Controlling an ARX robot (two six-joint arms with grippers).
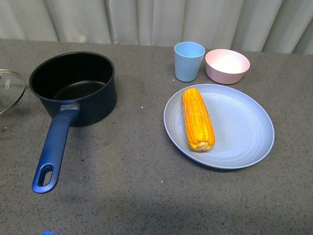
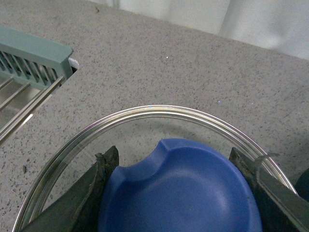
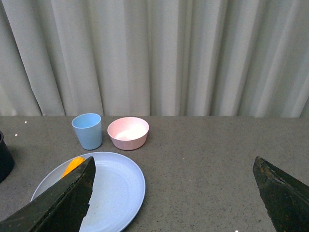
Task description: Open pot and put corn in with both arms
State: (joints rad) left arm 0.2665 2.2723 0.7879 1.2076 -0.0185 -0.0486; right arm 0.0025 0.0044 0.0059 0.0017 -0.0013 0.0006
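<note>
The dark navy pot (image 1: 73, 88) stands open at the left of the table, its long blue handle (image 1: 53, 149) pointing toward the front. The corn (image 1: 198, 118) lies on a light blue plate (image 1: 244, 132) to the right. The glass lid (image 1: 10, 88) shows at the far left edge. In the left wrist view my left gripper (image 2: 178, 193) is shut on the lid's blue knob (image 2: 183, 188), the glass rim (image 2: 159, 110) curving around it. My right gripper (image 3: 174, 193) is open and empty above the table, right of the plate (image 3: 116, 188); a bit of corn (image 3: 72, 166) shows.
A light blue cup (image 1: 189, 61) and a pink bowl (image 1: 227, 66) stand behind the plate, before a pale curtain. A green dish rack (image 2: 29, 63) with metal bars lies beside the lid in the left wrist view. Neither arm shows in the front view.
</note>
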